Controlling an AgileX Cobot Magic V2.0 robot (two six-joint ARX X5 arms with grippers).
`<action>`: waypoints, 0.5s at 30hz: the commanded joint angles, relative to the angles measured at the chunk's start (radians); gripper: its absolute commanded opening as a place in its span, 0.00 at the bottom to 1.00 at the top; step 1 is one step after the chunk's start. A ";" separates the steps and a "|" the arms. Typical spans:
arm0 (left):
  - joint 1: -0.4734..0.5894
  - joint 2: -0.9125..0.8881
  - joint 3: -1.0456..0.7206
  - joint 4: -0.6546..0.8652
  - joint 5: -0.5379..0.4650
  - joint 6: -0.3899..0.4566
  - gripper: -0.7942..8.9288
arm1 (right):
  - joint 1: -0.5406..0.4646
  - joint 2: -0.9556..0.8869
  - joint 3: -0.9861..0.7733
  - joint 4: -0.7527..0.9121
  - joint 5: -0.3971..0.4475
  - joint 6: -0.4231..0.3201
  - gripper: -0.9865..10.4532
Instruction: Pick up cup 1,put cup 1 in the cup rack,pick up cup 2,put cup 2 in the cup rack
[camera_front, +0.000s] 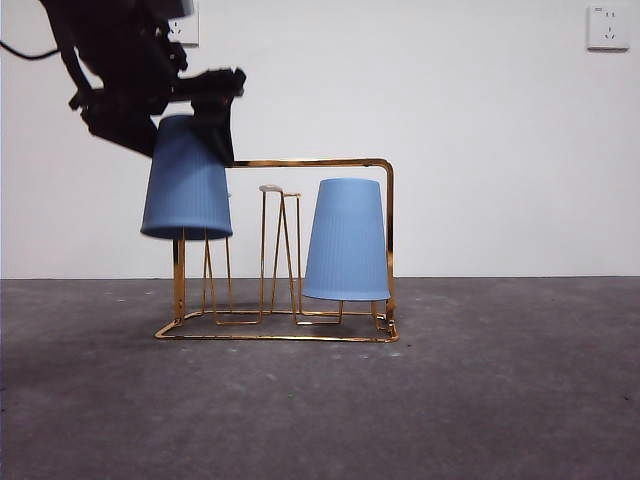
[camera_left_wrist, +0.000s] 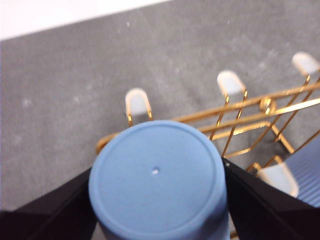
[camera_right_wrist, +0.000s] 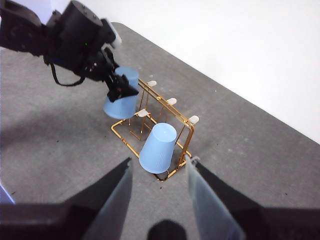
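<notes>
My left gripper (camera_front: 195, 120) is shut on an upside-down blue cup (camera_front: 186, 180), one black jaw on each side of its base (camera_left_wrist: 157, 175). This cup hangs tilted over the left end of the gold wire cup rack (camera_front: 388, 230), its rim below the rack's top bar. Whether a prong is inside it I cannot tell. A second blue cup (camera_front: 346, 240) sits upside down on a prong at the rack's right end (camera_right_wrist: 158, 147). My right gripper (camera_right_wrist: 159, 162) is open and empty, high above and apart from the rack (camera_right_wrist: 167, 107).
The rack stands on a dark grey table (camera_front: 500, 400) in front of a white wall. White-capped prongs (camera_left_wrist: 230, 82) stand free in the rack's middle. A wall socket (camera_front: 608, 27) is at the top right.
</notes>
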 joint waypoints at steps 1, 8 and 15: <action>0.002 0.018 -0.035 0.023 -0.001 -0.032 0.08 | 0.000 0.000 -0.004 0.010 0.000 0.009 0.25; 0.001 0.046 -0.066 0.021 0.003 -0.038 0.08 | 0.000 0.010 -0.004 0.013 0.000 0.007 0.25; -0.005 0.106 -0.066 0.019 0.006 -0.050 0.08 | 0.000 0.026 -0.004 0.014 0.000 0.007 0.25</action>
